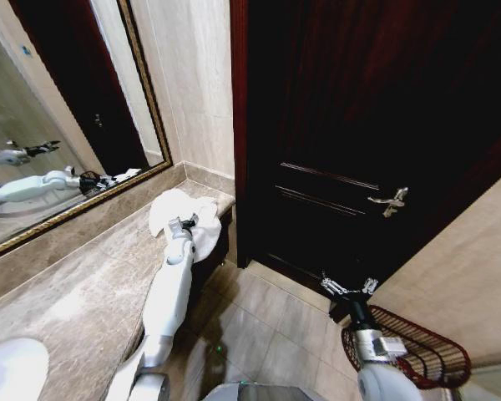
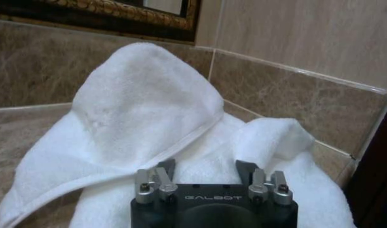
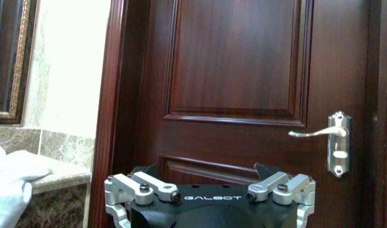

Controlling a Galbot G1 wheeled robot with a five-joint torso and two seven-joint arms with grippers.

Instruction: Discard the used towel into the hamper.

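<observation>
The white towel [image 1: 171, 207] lies crumpled at the far end of the marble counter [image 1: 83, 284], against the wall corner. My left gripper [image 1: 184, 224] is stretched out onto it. In the left wrist view its fingers [image 2: 165, 167] are at the towel [image 2: 149, 109], still apart but closing, with nothing pinched between them yet; the cloth still rests on the counter. The reddish-brown wire hamper [image 1: 438, 363] stands on the floor at the lower right. My right gripper [image 1: 348, 286] hangs open just above its near rim, facing the door [image 3: 206, 168].
A dark wooden door [image 1: 359, 125] with a silver lever handle [image 1: 390, 200] fills the wall ahead. A gilt-framed mirror [image 1: 50, 125] runs above the counter. A white basin [image 1: 12, 368] sits at the near left. Tiled floor [image 1: 267, 317] lies between counter and hamper.
</observation>
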